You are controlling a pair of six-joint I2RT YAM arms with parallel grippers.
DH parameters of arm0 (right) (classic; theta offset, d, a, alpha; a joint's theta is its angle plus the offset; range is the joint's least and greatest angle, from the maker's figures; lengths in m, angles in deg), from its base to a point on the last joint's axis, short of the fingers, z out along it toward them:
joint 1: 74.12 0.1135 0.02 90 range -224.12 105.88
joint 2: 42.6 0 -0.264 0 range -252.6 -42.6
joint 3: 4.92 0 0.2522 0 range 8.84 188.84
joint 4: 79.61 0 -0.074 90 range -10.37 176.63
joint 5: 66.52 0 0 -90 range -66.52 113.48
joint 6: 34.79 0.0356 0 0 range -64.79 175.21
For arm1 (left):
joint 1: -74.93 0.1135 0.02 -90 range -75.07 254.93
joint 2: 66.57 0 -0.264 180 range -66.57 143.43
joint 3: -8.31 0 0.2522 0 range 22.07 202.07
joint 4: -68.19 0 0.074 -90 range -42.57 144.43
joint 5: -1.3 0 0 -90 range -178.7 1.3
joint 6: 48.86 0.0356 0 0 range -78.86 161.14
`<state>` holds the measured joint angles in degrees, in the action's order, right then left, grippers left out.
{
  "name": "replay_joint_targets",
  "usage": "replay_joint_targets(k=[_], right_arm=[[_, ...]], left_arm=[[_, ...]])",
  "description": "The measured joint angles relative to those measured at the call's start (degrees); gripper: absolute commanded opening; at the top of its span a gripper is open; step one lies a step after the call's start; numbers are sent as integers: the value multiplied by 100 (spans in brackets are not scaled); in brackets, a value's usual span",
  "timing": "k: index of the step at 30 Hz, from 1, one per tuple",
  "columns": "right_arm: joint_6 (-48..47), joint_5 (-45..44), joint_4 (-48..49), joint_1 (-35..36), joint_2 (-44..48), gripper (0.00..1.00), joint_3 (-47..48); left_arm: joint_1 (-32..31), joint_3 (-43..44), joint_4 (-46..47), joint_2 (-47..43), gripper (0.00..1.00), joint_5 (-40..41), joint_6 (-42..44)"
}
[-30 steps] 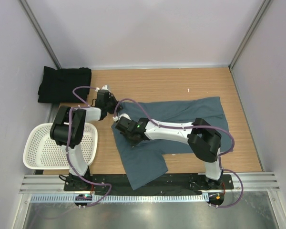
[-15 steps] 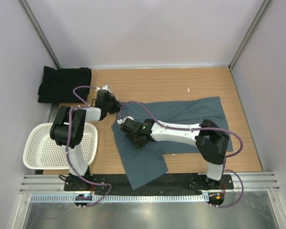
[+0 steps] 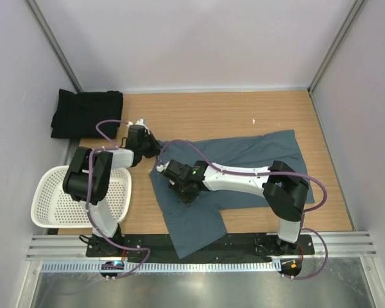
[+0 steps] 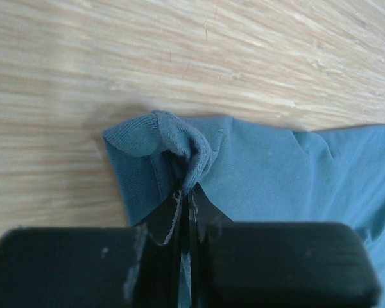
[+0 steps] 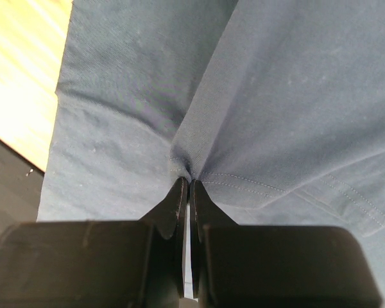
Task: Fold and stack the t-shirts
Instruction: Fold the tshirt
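Tugging the blue-grey t-shirt [image 3: 244,160] flat, just right of the basket [image 3: 42,202]
Both clamped on cloth: left pincer [image 4: 185,192] on a bunched corner, right pincer [image 5: 189,183] having dragged its pinch slightly nearer this past second; folding looks barely begun, black t-shirt [image 3: 86,114] lying beyond the basket.

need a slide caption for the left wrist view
Left gripper shut on a bunched edge of the blue shirt, wooden table beyond.
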<state>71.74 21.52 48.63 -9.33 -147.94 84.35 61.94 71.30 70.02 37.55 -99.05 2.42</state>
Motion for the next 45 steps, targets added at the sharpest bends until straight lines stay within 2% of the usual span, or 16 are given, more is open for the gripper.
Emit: replay_joint_targets(k=[6, 7, 10, 14, 16, 24, 36, 45], right_arm=[[-177, 195, -74, 0, 0, 1, 0], [-199, 214, -92, 2, 0, 1, 0], [-286, 256, -114, 4, 0, 1, -7], [-442, 350, -116, 4, 0, 1, -52], [-494, 382, -118, 4, 0, 1, -85], [-595, 424, -127, 4, 0, 1, -186], [-592, 433, -146, 4, 24, 1, -330], [-765, 776, -13, 2, 302, 1, -509]], left_arm=[[7, -262, -63, -326, 20, 2, -13], [9, -295, -63, -372, 27, 4, -28], [17, -422, -83, -553, 37, 46, -116], [26, -442, -162, -765, 43, 210, -173], [46, -341, -225, -769, 49, 284, -192], [111, 164, -302, -420, 54, 387, -470], [144, 175, -369, -173, 56, 496, -763], [315, 208, -297, -76, 48, 448, -765]])
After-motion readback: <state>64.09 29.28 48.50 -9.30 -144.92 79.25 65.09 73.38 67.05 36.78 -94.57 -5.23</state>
